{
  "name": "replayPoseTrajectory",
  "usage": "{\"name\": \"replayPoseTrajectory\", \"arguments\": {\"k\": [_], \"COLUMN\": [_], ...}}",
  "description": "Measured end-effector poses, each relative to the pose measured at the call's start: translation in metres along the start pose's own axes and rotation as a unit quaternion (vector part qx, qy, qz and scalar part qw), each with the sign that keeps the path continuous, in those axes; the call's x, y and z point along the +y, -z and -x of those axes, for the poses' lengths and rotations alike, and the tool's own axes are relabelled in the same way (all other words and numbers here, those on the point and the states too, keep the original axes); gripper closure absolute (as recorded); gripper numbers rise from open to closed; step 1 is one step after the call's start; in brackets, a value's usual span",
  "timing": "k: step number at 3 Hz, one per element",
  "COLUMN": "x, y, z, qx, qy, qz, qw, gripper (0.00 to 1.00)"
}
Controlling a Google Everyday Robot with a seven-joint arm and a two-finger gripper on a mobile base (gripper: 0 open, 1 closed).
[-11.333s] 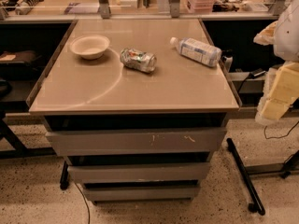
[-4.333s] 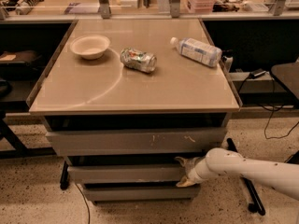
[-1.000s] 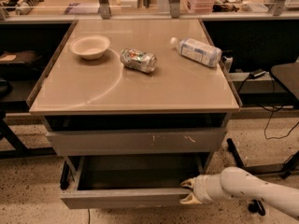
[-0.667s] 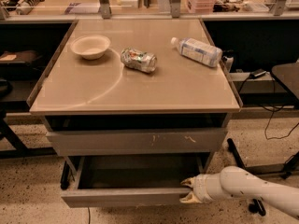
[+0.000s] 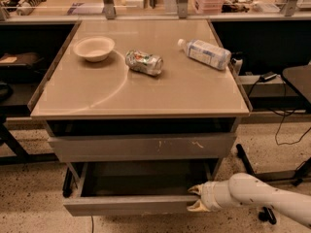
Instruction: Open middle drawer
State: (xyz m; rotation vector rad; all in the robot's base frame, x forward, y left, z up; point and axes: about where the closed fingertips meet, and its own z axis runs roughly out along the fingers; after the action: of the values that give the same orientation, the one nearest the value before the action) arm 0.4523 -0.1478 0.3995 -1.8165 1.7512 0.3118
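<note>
The gripper (image 5: 195, 198), low right, is at the right end of the drawer (image 5: 131, 205) front with widely spread fingers. The drawer stands well out beneath the scratched front (image 5: 141, 148). Any further pull should run straight and level, since this off-centre placement could skew it.

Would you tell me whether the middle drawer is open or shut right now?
Open: the middle drawer is pulled out, its tray interior visible, with the end effector at the front's right end.
</note>
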Motion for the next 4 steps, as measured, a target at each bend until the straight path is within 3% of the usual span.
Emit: {"name": "replayPoseTrajectory", "arguments": {"k": [1,2,3,4], "x": [0.011,0.038,0.035,0.047], "y": [0.000,0.004,0.008,0.006], "z": [-0.003,-0.016,-0.011,-0.001], "qx": [-0.011,-0.028,-0.028,-0.045], "qy": [-0.003,-0.021,-0.021,-0.025], "qz": [0.010,0.011,0.011,0.021], "qw": [0.9999,0.9993,0.9993,0.9985], "gripper": [0.12,0.12,0.35,0.58]}}
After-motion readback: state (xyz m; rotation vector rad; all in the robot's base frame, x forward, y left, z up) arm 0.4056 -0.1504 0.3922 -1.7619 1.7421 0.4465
